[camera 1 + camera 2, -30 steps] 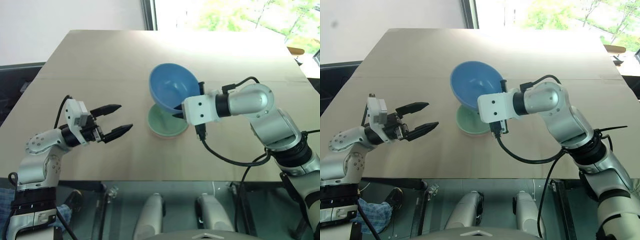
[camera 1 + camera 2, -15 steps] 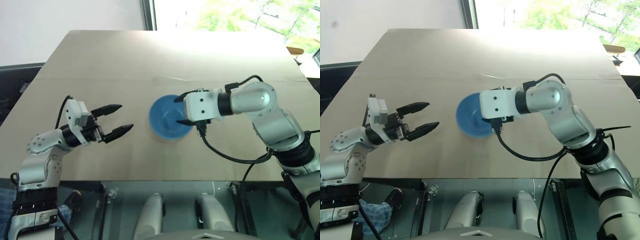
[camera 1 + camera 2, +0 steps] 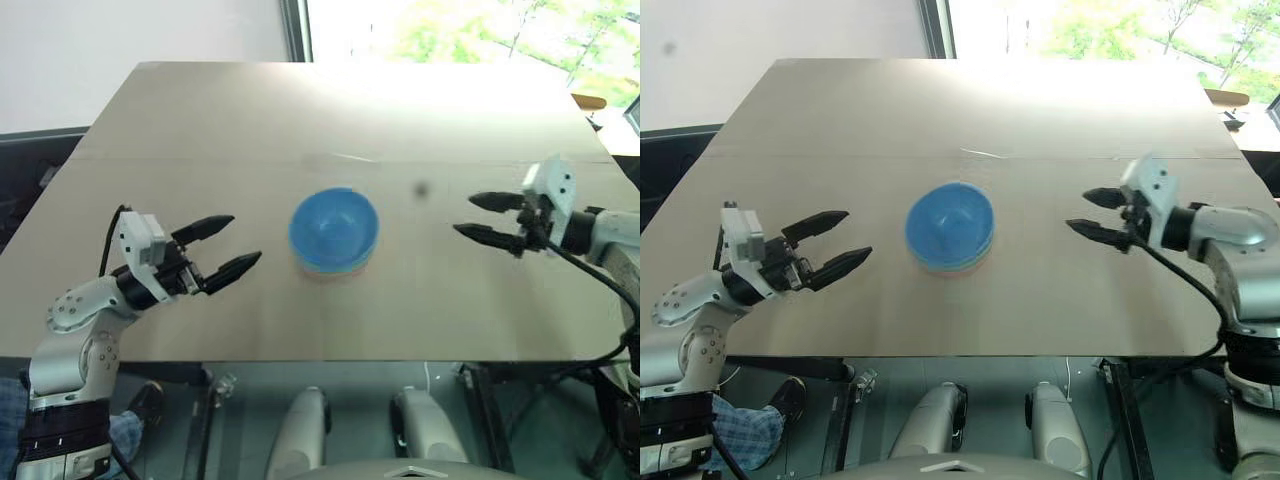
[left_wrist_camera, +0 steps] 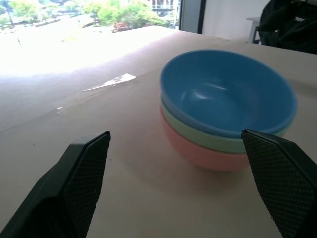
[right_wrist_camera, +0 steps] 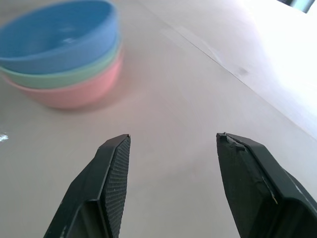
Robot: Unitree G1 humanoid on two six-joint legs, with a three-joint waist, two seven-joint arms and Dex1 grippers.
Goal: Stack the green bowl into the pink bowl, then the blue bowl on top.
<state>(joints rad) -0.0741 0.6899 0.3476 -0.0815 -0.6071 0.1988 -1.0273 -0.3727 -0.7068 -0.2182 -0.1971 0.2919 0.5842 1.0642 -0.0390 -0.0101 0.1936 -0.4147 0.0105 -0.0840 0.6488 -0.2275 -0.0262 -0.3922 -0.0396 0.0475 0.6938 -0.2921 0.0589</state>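
The three bowls stand nested in one stack at the middle of the table. The blue bowl (image 3: 333, 227) is on top, the green bowl (image 4: 198, 135) shows as a thin band under it, and the pink bowl (image 4: 208, 156) is at the bottom on the table. My left gripper (image 3: 222, 247) hovers open to the left of the stack, apart from it, pointing at it. My right gripper (image 3: 482, 217) is open and empty well to the right of the stack, pointing back toward it.
The tan table (image 3: 330, 110) stretches far behind the stack, with a seam across it. A strip of clear tape (image 4: 110, 82) lies on the table behind the bowls. The table's front edge runs just below both grippers.
My right gripper let go of the blue bowl, which dropped into the stack, then swung away to the right and opened. The left gripper stayed about where it was.
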